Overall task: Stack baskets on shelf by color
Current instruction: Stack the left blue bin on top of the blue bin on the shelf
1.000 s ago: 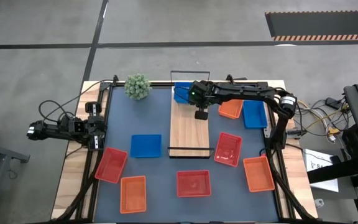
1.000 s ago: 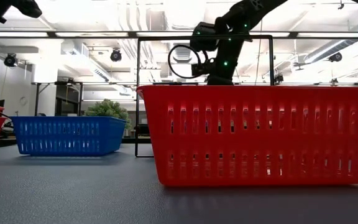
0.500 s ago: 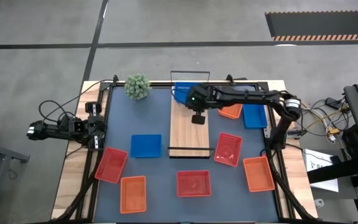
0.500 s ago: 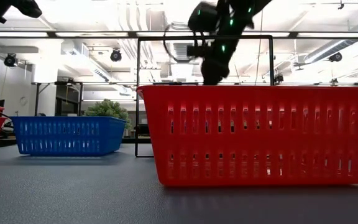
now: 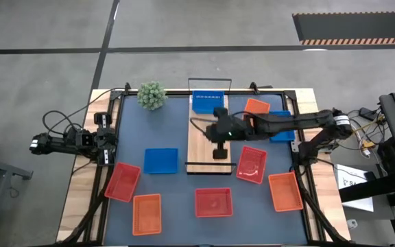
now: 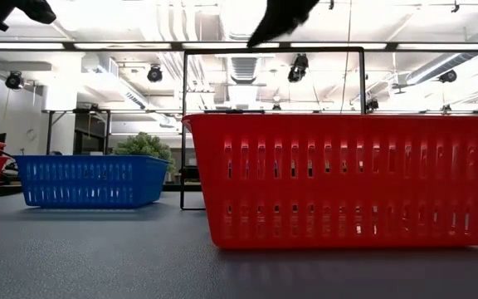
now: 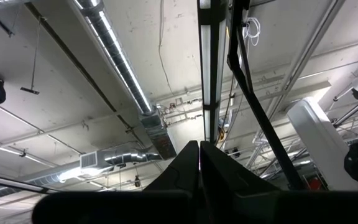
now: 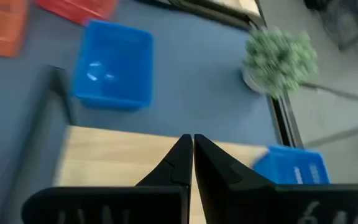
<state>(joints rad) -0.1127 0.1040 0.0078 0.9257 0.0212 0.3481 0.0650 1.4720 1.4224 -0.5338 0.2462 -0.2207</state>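
Note:
The shelf (image 5: 201,140) is a light-wood plank with black wire rails, lying on the dark-blue mat. One blue basket (image 5: 208,101) sits on its far end. Another blue basket (image 5: 160,160) rests on the mat left of the shelf, and a third (image 5: 280,128) lies partly under the right arm. Red baskets (image 5: 122,181), (image 5: 213,202), (image 5: 252,165) and orange ones (image 5: 147,213), (image 5: 284,191), (image 5: 256,106) lie flat around the mat. My right gripper (image 5: 219,152) hovers over the shelf's near half, shut and empty (image 8: 192,142). My left gripper (image 7: 199,146) is shut and parked at the table's left edge.
A fuzzy green plant ball (image 5: 152,95) stands at the mat's far left corner. In the low view a red basket (image 6: 347,178) fills the foreground, with the shelf's wire rail (image 6: 272,51) behind it. The folded left arm (image 5: 67,143) lies along the left edge.
My right gripper has drawn back from the shelf's far end toward the near edge, along the plank, and has risen to the top edge of the low view. The blue basket on the shelf's far end stays put and now shows in full.

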